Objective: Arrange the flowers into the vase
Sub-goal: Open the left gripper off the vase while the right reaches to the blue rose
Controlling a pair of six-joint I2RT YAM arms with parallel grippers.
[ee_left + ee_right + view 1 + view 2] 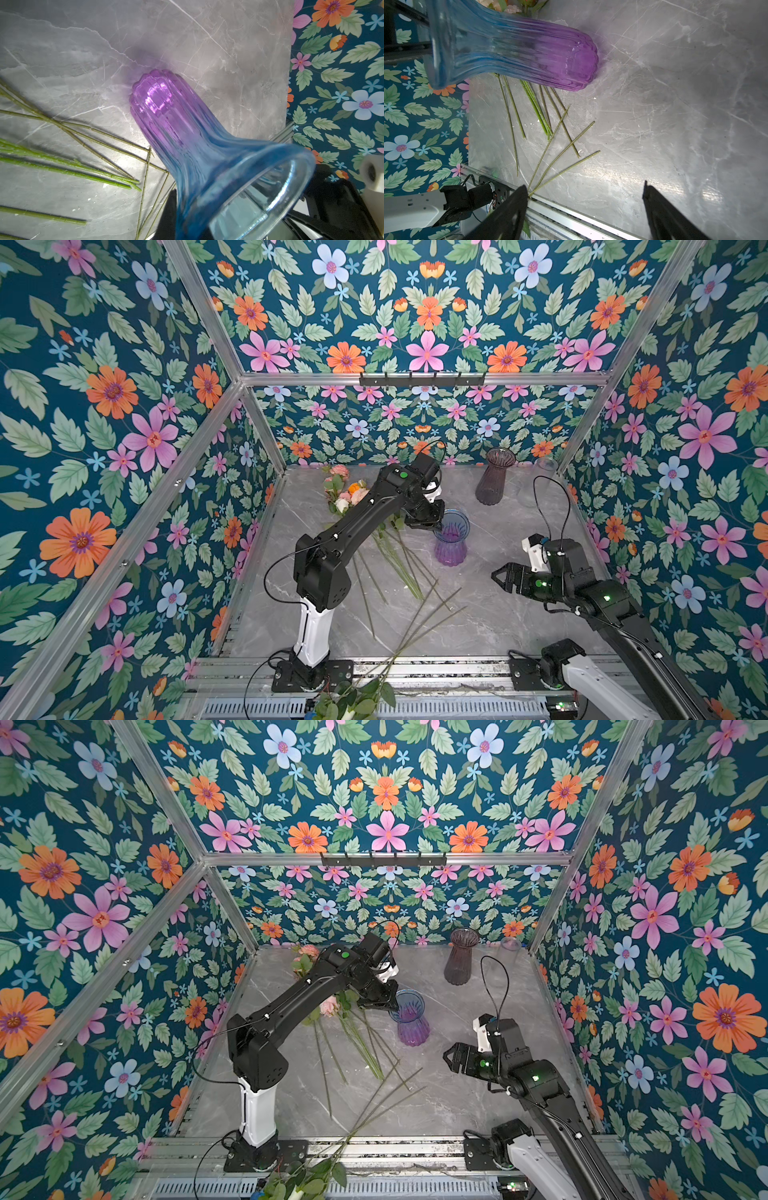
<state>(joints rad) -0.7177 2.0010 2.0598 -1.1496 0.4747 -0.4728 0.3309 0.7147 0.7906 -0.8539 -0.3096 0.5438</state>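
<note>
The vase (451,537) (409,1020) is ribbed glass, blue at its flared mouth and purple at the base, and stands on the grey marble table in both top views. My left gripper (432,523) is shut on the vase rim (270,187). The flowers lie left of the vase, their heads (345,492) towards the back and partly under the left arm, their green stems (395,564) (62,166) (542,116) fanned towards the front. My right gripper (498,576) (584,187) hovers open and empty, front right of the vase.
A second bunch of leafy stems (357,697) hangs over the front rail, its thin stems crossing the table. A dark purple vase (494,477) and a clear vase (540,481) stand at the back right. Wallpapered walls close in the sides and back.
</note>
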